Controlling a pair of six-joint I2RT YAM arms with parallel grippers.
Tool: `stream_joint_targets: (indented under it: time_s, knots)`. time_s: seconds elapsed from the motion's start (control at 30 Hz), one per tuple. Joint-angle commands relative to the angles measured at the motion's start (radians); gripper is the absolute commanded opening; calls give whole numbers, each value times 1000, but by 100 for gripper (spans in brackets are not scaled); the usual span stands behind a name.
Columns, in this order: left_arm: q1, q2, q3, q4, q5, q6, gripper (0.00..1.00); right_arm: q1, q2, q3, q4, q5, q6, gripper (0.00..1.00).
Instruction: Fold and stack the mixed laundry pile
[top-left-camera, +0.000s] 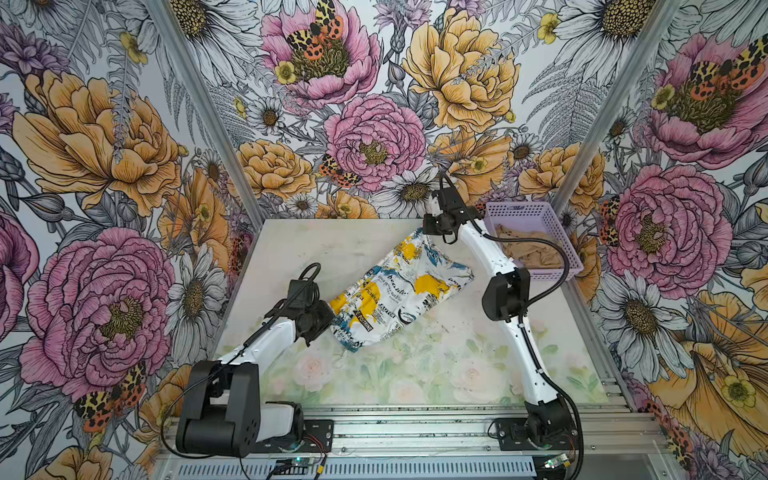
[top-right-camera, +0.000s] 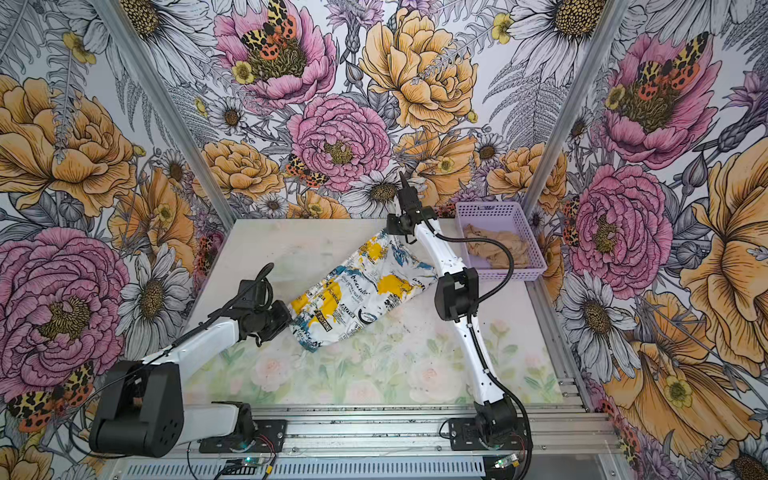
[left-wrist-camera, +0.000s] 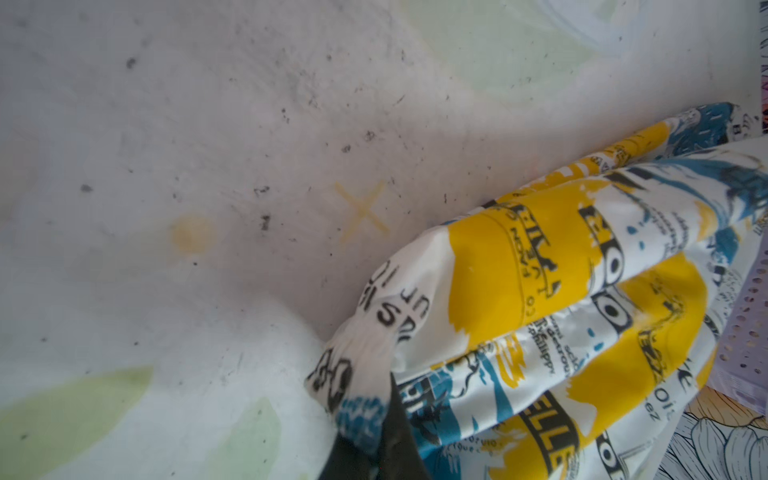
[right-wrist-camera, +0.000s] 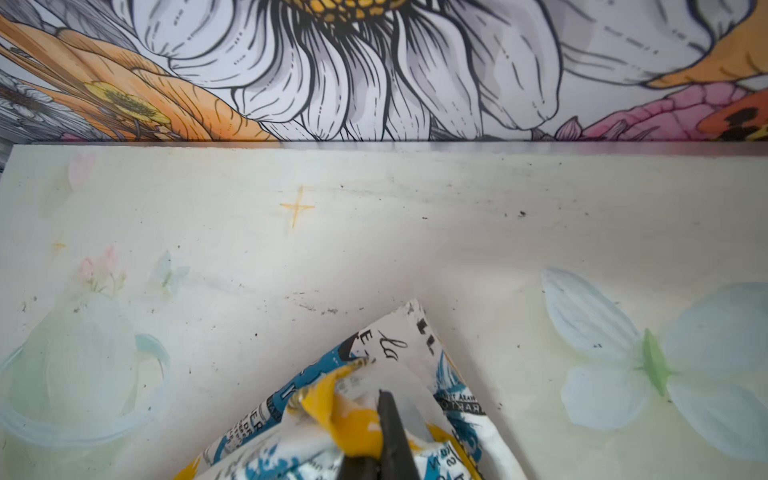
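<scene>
Printed garment: a white garment with blue and yellow patches and black newspaper-like lettering (top-left-camera: 399, 291) (top-right-camera: 361, 291) is seen laid slantwise across the middle of the pale table with faded flower print (top-left-camera: 415, 374) (top-right-camera: 374, 374). It is stretched from the near left towards the far right in both top views.
Left gripper: the left gripper (top-left-camera: 329, 311) (left-wrist-camera: 390, 399) is seen at the garment's near-left end. Its jaws are closed on a bunched white and blue corner of the cloth (left-wrist-camera: 582, 311).
Right gripper: the right gripper (top-left-camera: 427, 233) (right-wrist-camera: 384, 399) is seen at the garment's far corner. Its jaws are clamped on a gathered yellow and white fold (right-wrist-camera: 332, 415).
Contact with table: whether the held ends are raised off the surface cannot be told.
Tan garment: a plain tan-beige garment (top-left-camera: 528, 249) (top-right-camera: 494, 249) is seen crumpled inside the lavender perforated plastic basket (top-left-camera: 519, 206) (top-right-camera: 490, 205).
Basket: it is placed at the table's far right corner, beside the right arm and apart from the printed garment.
Table marks: a faint yellow cross mark (left-wrist-camera: 363, 212) (right-wrist-camera: 296, 206) is seen on bare table near the held cloth.
</scene>
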Motion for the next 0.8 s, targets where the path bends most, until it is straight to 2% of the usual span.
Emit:
stream_joint_targets:
  time_s: [0.0, 0.07, 0.17, 0.23, 0.33, 0.43, 0.5, 0.63, 0.77]
  knots:
    - [19, 27, 30, 33, -40, 37, 0, -15, 18, 34, 97, 68, 18, 0]
    - [19, 56, 37, 42, -40, 39, 0, -17, 37, 35, 131, 78, 15, 4]
    - [19, 84, 46, 45, -48, 39, 2, -25, 47, 34, 161, 75, 6, 46]
    - [19, 78, 46, 45, -57, 31, 22, -32, 34, 28, 158, 83, 0, 59]
    - [19, 42, 45, 37, -80, 19, 52, -42, -31, -46, 159, 104, -13, 67]
    - [17, -7, 60, -3, -119, 16, 68, -45, -127, -162, 160, 120, -40, 68]
    - [15, -48, 71, -35, -157, 19, 74, -43, -186, -250, 160, 140, -56, 72]
    - [-1, -111, 88, -84, -202, 22, 80, -41, -283, -415, 161, 198, -86, 78]
    - [-53, -139, 108, -116, -227, 14, 83, -37, -320, -474, 180, 183, -92, 82]
